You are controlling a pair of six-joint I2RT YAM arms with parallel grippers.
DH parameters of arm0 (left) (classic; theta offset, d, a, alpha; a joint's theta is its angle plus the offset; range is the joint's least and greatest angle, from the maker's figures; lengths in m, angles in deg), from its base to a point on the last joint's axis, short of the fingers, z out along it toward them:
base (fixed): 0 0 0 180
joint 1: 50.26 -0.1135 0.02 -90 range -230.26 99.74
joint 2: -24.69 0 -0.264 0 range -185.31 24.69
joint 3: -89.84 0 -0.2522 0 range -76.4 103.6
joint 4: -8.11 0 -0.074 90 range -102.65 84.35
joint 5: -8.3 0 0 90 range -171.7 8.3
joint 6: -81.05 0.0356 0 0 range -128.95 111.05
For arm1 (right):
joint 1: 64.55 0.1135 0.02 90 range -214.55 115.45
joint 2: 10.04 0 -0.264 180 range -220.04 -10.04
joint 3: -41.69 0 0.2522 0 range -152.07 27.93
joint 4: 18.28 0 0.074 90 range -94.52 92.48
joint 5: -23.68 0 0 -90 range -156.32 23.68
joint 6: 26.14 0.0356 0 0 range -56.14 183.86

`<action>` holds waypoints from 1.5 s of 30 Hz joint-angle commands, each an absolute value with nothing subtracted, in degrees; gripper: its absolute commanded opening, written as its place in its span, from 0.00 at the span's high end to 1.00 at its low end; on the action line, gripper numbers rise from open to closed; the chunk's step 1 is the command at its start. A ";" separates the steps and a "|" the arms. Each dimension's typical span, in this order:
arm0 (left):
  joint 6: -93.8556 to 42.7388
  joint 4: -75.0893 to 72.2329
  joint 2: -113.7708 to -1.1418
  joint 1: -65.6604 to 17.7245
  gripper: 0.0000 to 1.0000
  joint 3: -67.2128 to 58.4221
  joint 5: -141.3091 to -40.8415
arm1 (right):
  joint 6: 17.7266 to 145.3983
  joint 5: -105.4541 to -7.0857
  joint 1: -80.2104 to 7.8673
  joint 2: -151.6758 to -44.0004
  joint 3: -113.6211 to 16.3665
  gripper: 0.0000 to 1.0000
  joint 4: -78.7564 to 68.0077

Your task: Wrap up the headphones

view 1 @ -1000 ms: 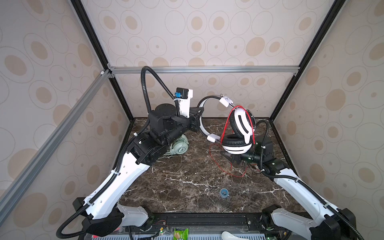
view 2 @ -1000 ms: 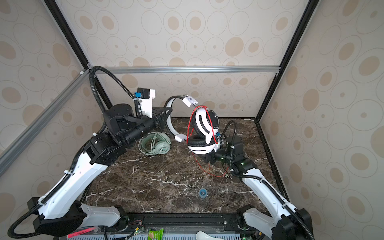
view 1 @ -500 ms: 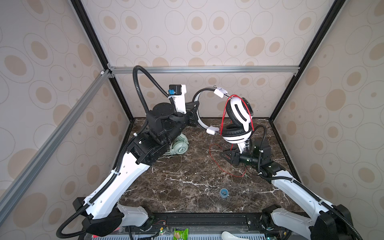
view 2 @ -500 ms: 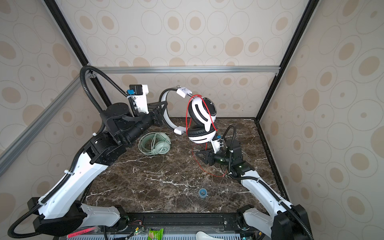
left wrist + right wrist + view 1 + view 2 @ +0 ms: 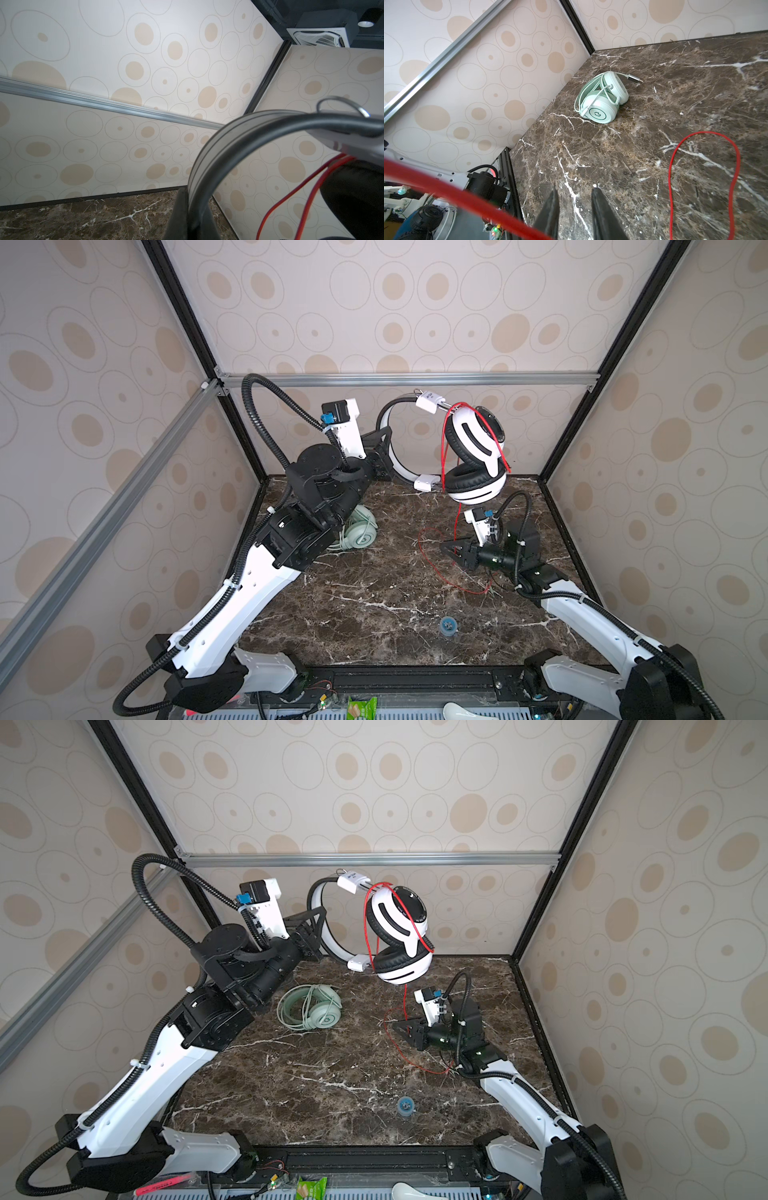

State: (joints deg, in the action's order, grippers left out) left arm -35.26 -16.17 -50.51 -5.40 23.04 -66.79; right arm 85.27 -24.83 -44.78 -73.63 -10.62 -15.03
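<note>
- The white-and-black headset (image 5: 473, 448) (image 5: 399, 928) hangs in the air above the back of the table (image 5: 374, 614), with its headband arching out sideways and its two ear cups stacked one over the other.
- Its red cord (image 5: 405, 1002) is looped a few times around the ear cups. It then drops straight down to the table and lies there in a loose open loop (image 5: 736, 158) on the right half.
- The left gripper (image 5: 385, 450) (image 5: 316, 932) is raised above the table's back left and is clamped tight on the headband. In the left wrist view the band (image 5: 207, 166) curves up from between the fingers.
- The right gripper (image 5: 451, 549) (image 5: 574, 189) sits low over the right half of the table, just beside the hanging stretch of red cord.
- Its fingers are parted by a narrow gap. In the right wrist view only bare marble shows between them, while the cord crosses the near corner as a blur.
- The mint green headset (image 5: 316, 1011) (image 5: 600, 106) lies on the table's back left with its ear cups folded together and its matching cord wound around it. The cord's metal plug (image 5: 634, 78) rests on the marble beside it. In a top view the left arm partly hides it (image 5: 361, 533).
- A small blue round thing (image 5: 448, 625) (image 5: 405, 1105) sits near the table's front edge. It is too small to tell what it is.
</note>
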 commanded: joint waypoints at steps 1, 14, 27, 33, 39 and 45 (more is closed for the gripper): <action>-39.05 -8.34 -49.09 -5.08 1.00 24.76 -65.17 | 85.35 -24.02 -45.22 -74.36 -10.21 0.75 -17.01; -45.67 -2.75 -48.84 -5.05 1.00 20.82 -51.10 | 78.40 -25.08 -44.09 -71.77 -11.88 1.00 -7.67; -48.22 -5.81 -54.32 -7.03 1.00 21.24 -43.84 | 68.85 -32.86 -38.48 -65.61 -14.08 1.00 8.71; -49.46 -8.08 -55.86 -9.45 1.00 19.61 -43.55 | 67.56 -35.22 -35.78 -61.19 -13.57 1.00 13.05; -48.18 -11.01 -57.78 -11.75 1.00 19.02 -42.30 | 65.22 -38.25 -31.98 -58.60 -16.03 1.00 18.43; -43.39 -10.28 -58.58 -13.28 1.00 13.98 -40.90 | 60.82 -40.10 -29.15 -58.58 -21.80 1.00 23.81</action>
